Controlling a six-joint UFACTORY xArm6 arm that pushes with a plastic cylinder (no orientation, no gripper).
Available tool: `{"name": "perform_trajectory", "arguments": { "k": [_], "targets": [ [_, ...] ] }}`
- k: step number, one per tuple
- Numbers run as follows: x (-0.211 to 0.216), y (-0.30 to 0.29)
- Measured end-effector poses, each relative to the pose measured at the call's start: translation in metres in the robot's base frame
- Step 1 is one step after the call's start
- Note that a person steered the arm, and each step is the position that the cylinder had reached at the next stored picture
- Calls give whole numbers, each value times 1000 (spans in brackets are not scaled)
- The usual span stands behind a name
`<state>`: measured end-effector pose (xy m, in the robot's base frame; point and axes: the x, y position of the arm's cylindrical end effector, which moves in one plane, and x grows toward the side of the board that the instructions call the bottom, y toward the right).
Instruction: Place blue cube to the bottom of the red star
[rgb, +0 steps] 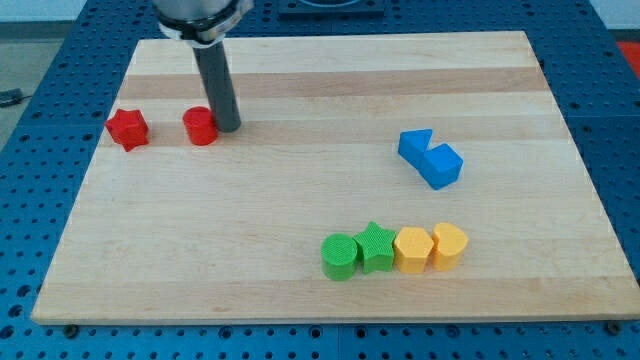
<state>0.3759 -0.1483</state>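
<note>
My tip (228, 128), the lower end of a straight dark rod, is resting on the wooden board (300, 90) near its upper left part; the rod is carrying no pincer, so it is neither grasping nor releasing anything. The tip is standing just to the view's right of a red cylinder (200, 126), apparently touching its side. Further to the view's left, a red star (128, 129) is lying near the board's left edge, apart from the cylinder by a small gap. The area toward the view's bottom of the star is showing only bare wood. Well apart from the tip, on the view's right half, two blue blocks are sitting together: a blue triangular block (416, 145) and, touching it on its lower right, a blue cube (440, 166). Toward the view's bottom, four blocks are forming a close row, each touching the next: a green cylinder (339, 256), a green star (375, 246), a yellow hexagonal block (412, 249), and a yellow rounded block (449, 245). The board is lying on a blue perforated table (40, 150).
</note>
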Motion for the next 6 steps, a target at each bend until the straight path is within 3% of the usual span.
{"name": "perform_trajectory", "arguments": {
  "k": [2,4,5,6],
  "targets": [
    [18,-56],
    [17,-40],
    [21,59],
    [80,157]
  ]
}}
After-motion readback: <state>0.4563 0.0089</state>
